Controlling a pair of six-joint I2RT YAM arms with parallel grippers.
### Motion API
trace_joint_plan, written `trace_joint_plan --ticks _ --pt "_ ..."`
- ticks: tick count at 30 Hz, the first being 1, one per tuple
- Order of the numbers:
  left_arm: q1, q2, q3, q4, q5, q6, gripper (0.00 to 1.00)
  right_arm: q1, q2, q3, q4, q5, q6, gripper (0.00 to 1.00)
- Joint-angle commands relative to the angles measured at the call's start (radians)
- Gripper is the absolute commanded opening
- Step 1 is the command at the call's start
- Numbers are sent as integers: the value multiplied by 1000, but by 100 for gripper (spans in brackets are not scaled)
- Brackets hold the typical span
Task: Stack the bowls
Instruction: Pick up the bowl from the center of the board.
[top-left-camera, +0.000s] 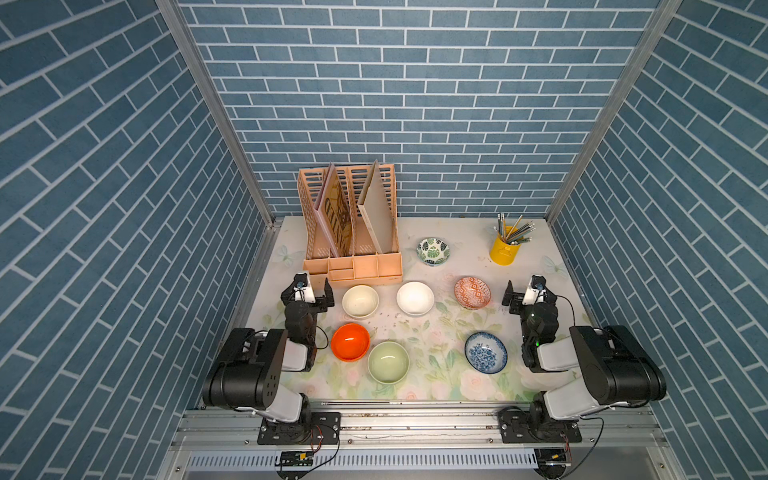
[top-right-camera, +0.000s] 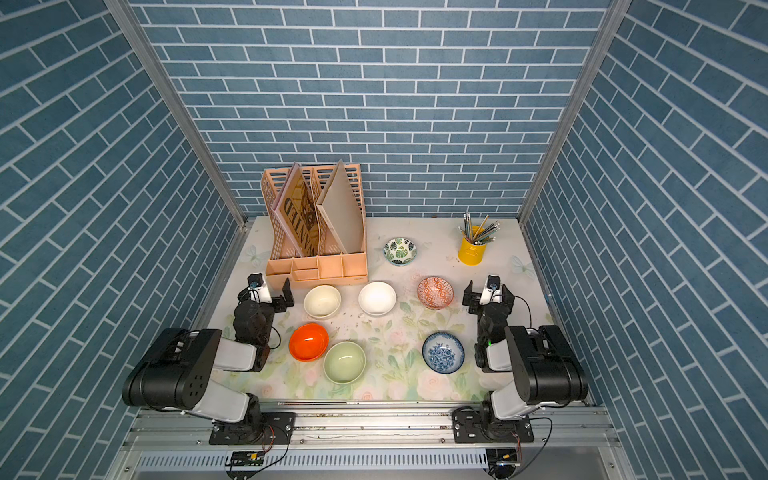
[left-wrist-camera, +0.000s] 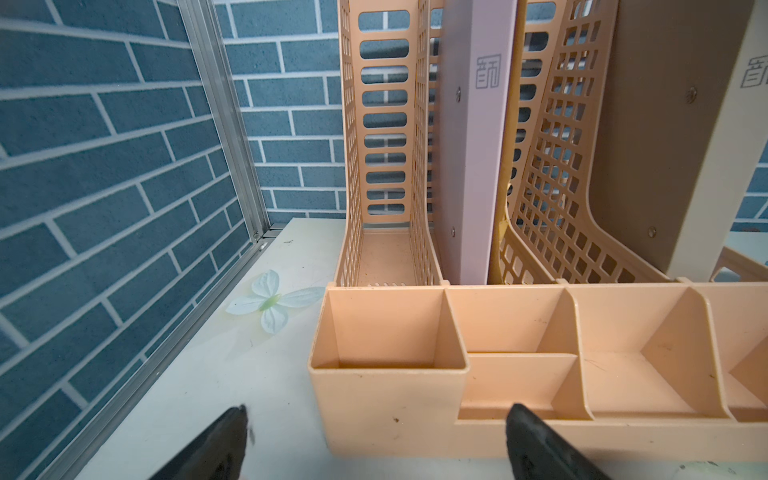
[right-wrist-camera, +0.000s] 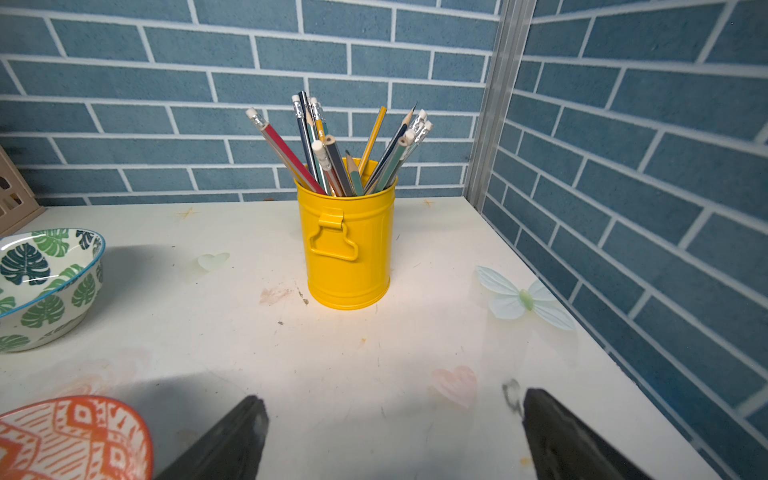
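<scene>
Unstacked, apart on table (top-left-camera: 457, 232): cream bowl (top-left-camera: 360, 301), white bowl (top-left-camera: 415, 298), orange bowl (top-left-camera: 350, 341), pale green bowl (top-left-camera: 388, 361) leftward; leaf bowl (top-left-camera: 433, 251) far; geometric bowl (top-left-camera: 472, 292), floral bowl (top-left-camera: 485, 352) right. Empty-handed: left gripper (left-wrist-camera: 376, 417), right gripper (right-wrist-camera: 395, 401), jaws gaped wide. Bowls probably stiff, glazed, slippery, chippable; pinch a wall at the rim.

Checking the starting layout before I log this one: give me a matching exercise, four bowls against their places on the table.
1 leaf bowl
2 plain orange bowl
3 blue bowl
4 white bowl

A nearest the right arm's base
B between organizer and pencil cup
C between cream bowl and geometric bowl
D close beside green bowl

Pairs: 1-B, 2-D, 3-A, 4-C
</scene>
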Motion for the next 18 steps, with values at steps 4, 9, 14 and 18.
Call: trace_joint_plan --ticks 4,9,14,18 --pt "13 7 15 7 13 -1 100 -4 11 19 28 9 -28 100" --pt "8 -218 -51 -43 -106 -43 100 -4 7 11 41 58 -10 100" --pt "8 -696 -90 -353 -172 -273 100 -4 -29 -61 140 48 -16 100" --pt "8 -987 -130 -524 -193 -511 100 20 -226 -117 82 166 -9 100"
